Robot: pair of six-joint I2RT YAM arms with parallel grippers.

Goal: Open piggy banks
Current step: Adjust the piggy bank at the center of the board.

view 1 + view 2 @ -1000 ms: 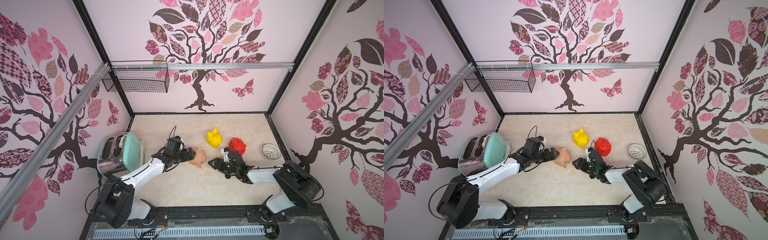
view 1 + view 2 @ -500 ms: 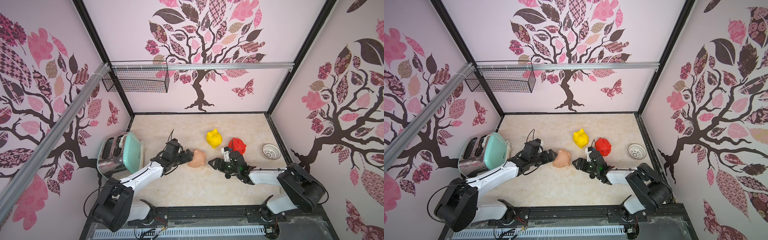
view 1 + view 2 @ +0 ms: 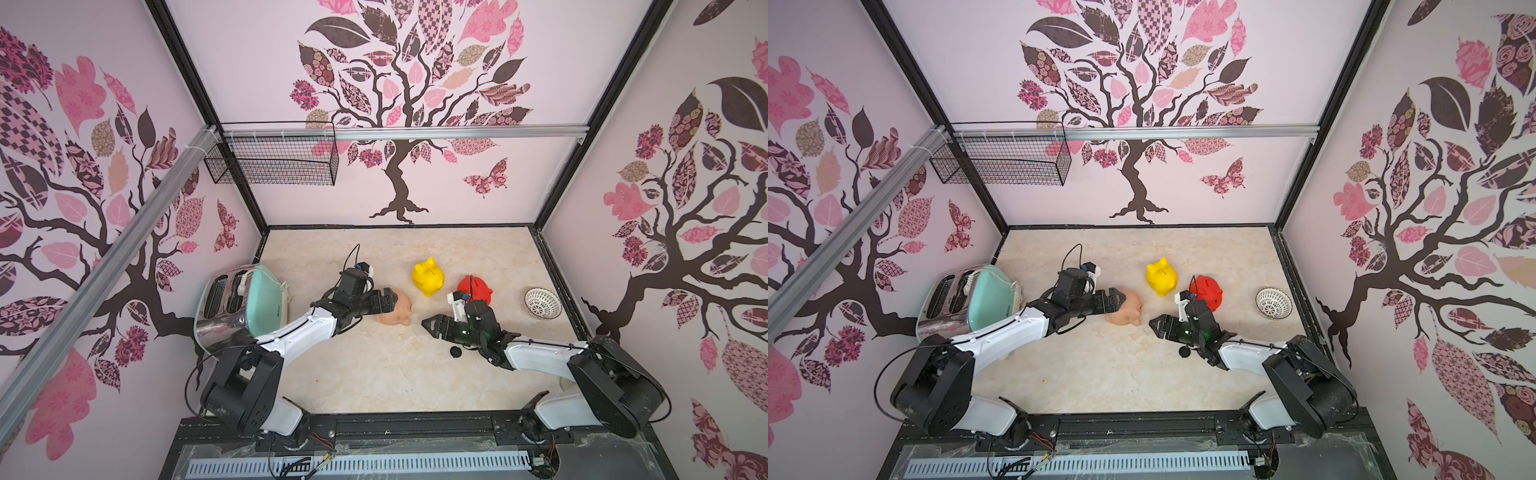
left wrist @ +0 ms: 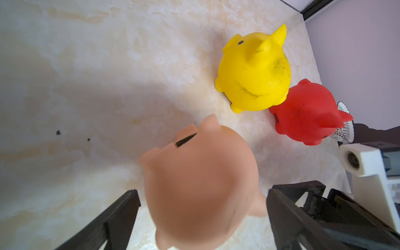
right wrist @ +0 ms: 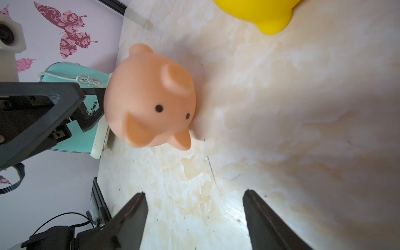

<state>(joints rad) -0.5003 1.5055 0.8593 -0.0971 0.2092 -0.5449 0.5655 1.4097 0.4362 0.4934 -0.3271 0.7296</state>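
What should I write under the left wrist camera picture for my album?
The left end effector open around the peach piggy bank, with the yellow piggy bank and red piggy bank beyond it.

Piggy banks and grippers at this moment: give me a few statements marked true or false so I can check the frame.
1. The right gripper holds the red piggy bank. False: its jaws are open over bare table, with nothing between them.
2. The peach piggy bank sits between the open jaws of the left gripper. True.
3. A small black round piece lies on the table beside the right arm. True.
4. The yellow piggy bank sits in the white bowl. False: it stands on the table, apart from the bowl.
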